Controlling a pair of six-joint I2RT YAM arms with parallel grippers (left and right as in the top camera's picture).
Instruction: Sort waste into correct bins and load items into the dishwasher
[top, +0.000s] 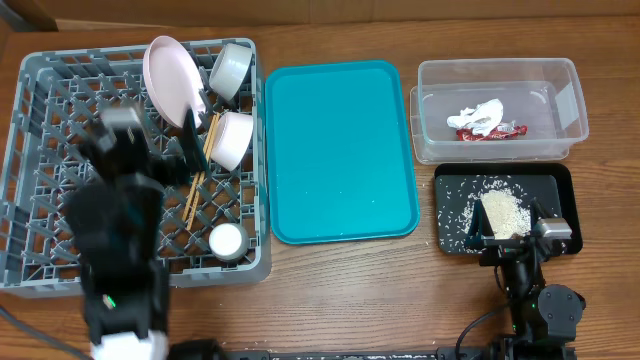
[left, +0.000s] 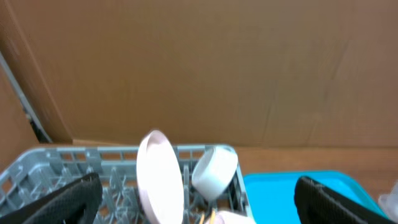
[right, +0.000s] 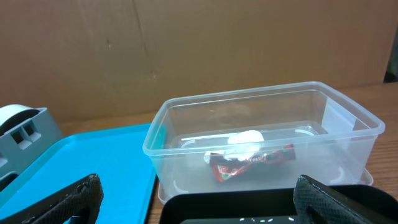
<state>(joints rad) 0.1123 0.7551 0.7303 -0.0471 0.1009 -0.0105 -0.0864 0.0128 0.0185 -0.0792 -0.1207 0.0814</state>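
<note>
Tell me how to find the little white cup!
Look in the big grey rack on the left. Go to its near corner beside the teal tray. The cup sits there alone, smaller than the tipped bowls at the back.

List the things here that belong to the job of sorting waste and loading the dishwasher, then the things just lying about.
Belonging to the job:
plate, back bowl, front bowl, small white cup, chopsticks, grey dish rack, clear tub, napkin, wrapper, black tray, rice scraps

Lying about:
teal tray
</note>
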